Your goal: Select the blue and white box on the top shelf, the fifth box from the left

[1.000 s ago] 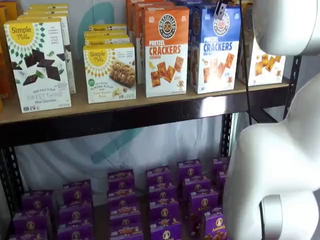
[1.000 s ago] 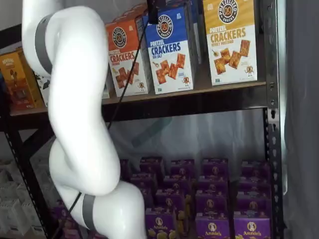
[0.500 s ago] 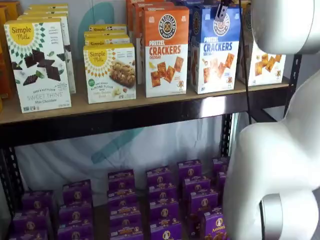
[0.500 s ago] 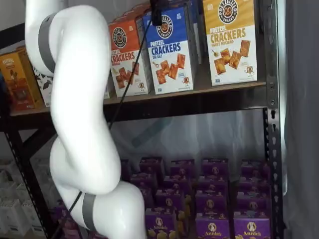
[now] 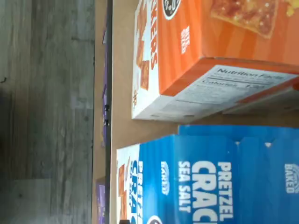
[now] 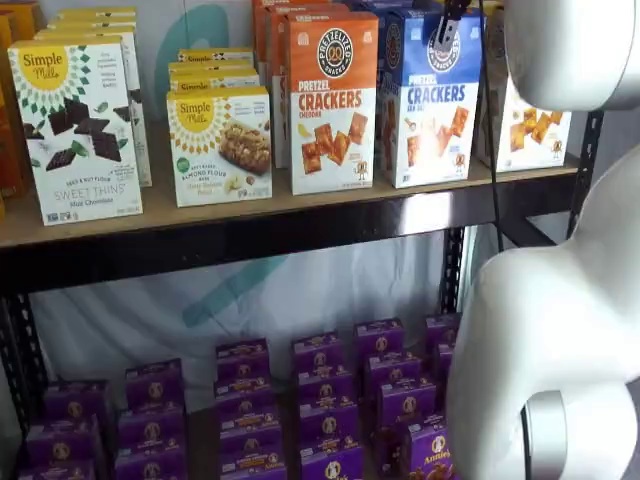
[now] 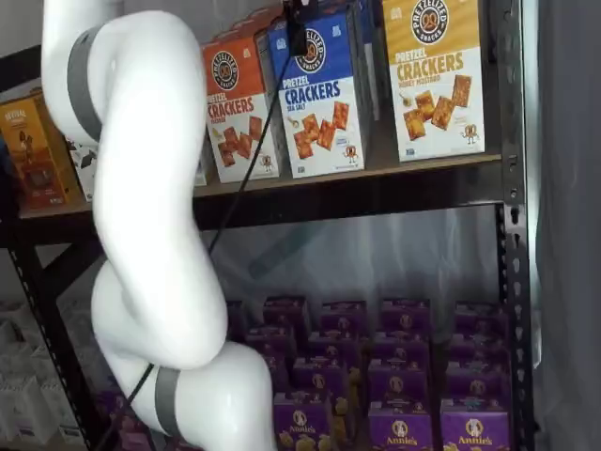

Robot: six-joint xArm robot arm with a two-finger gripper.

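While upright on the top shelf point(image 6: 300, 205):
blue and white box point(image 6: 432, 100): blue top, white base, cracker squares
tool point(image 7: 299, 38): jaw state unclear

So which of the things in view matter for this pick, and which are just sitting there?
In the job:
- blue and white box
- top shelf
- end effector, only black fingers showing at the box's top

Just there:
- orange cheddar cracker box
- yellow-topped cracker box
- Simple Mills boxes
- purple boxes on the lower level
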